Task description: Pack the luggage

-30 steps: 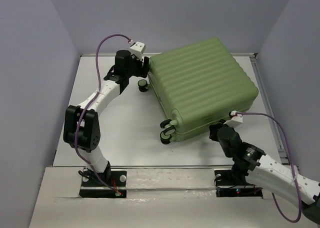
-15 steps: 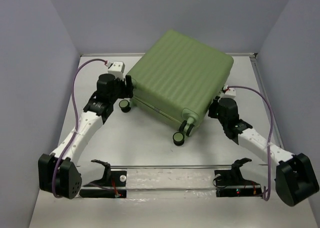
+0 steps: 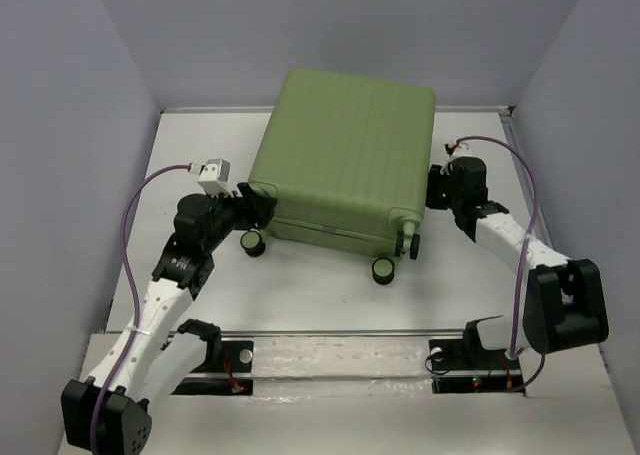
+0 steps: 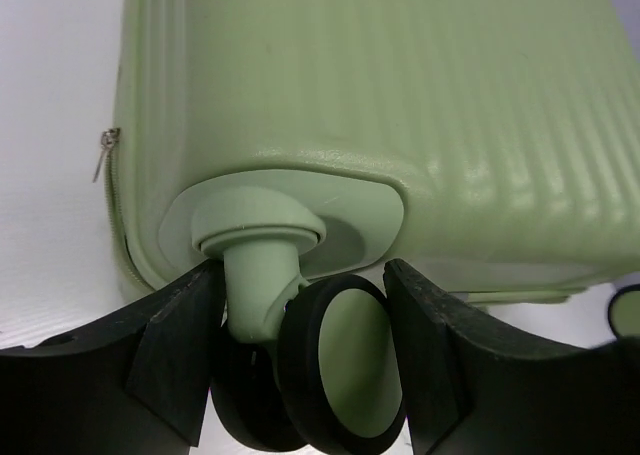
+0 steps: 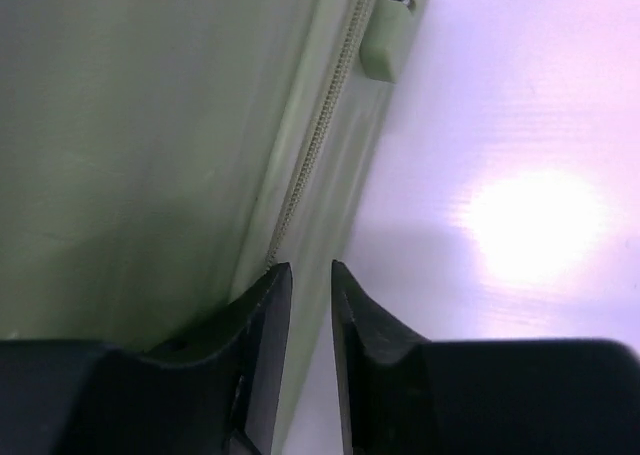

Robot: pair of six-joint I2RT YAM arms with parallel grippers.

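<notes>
The luggage [image 3: 345, 145] is a closed light-green ribbed suitcase lying flat at the back middle of the table, with its wheels facing the near edge. My left gripper [image 3: 255, 210] is at its near-left corner. In the left wrist view its jaws [image 4: 300, 265] are closed around the black twin wheel [image 4: 340, 360] and its green stem. My right gripper [image 3: 437, 187] rests against the suitcase's right side. In the right wrist view its jaws [image 5: 310, 267] are nearly together at the zipper seam [image 5: 320, 135], with nothing seen between them.
A second wheel [image 3: 382, 268] sticks out at the near-right corner. A zipper pull [image 4: 105, 147] hangs on the left side. The white table [image 3: 300, 295] is walled in by grey panels, and the suitcase's far edge is near the back wall.
The suitcase has turned counter-clockwise, so its wheels now face the near edge. My left gripper came nearer with the wheel corner. My right gripper moved from the near side up the right side.
</notes>
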